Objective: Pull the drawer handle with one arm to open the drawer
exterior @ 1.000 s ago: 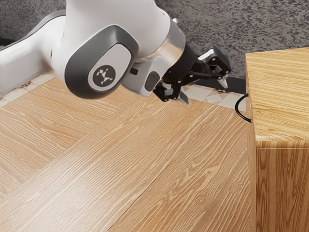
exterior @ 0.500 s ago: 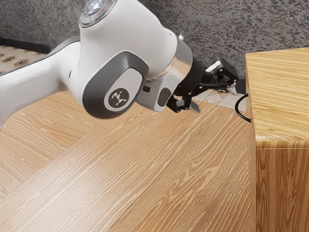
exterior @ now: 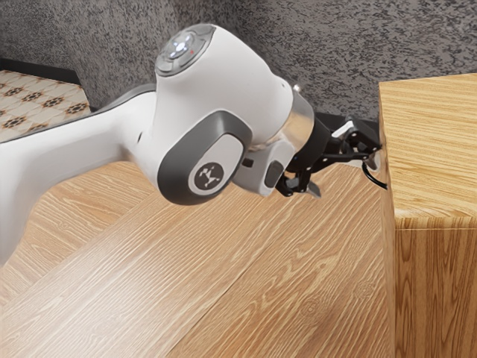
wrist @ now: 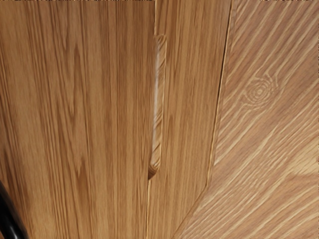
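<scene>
Compared to a second ago, the arm (exterior: 216, 127) is reaching a lot further toward the exterior view's right. The gripper (exterior: 343, 171) is now sitting right up by the cabinet (exterior: 428, 142) front, just beside the thin black curved drawer handle (exterior: 375, 177). The claw is still spread wide, not pinching anything. Everything's looking like glossy oak grain, both the table (exterior: 223, 283) and the boxy cabinet, with a speckled grey wall (exterior: 373, 37) behind. The wrist view is giving me what the side cam isn't: the cabinet face (wrist: 75, 99) straight on, a narrow seam (wrist: 155, 109) with a pale sliver in it, and the handle (wrist: 7, 219) poking in at the corner. I can't tell if the drawer's budging.
</scene>
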### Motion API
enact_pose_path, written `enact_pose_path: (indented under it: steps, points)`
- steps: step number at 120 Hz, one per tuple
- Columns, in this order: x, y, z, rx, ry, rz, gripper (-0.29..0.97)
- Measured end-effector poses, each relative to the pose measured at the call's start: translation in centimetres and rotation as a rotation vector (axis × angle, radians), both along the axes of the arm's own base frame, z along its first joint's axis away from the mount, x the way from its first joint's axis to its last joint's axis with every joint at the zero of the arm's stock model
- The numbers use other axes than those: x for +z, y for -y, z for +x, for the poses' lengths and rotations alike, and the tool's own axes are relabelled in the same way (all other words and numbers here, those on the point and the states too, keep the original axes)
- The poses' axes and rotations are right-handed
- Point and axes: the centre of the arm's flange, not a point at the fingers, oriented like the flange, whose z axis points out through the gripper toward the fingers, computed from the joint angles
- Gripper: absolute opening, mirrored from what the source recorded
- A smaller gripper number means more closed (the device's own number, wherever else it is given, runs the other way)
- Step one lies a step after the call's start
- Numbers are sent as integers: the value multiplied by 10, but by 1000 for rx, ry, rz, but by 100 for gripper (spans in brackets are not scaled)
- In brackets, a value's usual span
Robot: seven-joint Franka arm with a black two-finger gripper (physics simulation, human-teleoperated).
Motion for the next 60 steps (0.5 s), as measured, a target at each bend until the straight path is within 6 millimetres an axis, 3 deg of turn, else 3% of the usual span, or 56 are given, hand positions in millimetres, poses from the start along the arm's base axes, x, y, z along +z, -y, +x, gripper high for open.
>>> enact_pose_path:
  steps: [36,51,60]
  points:
    - [-3,-6,-6,17,-7,6,64]
    - [1,-18,-18,39,0,18,57]
    - [2,-31,-26,64,1,28,61]
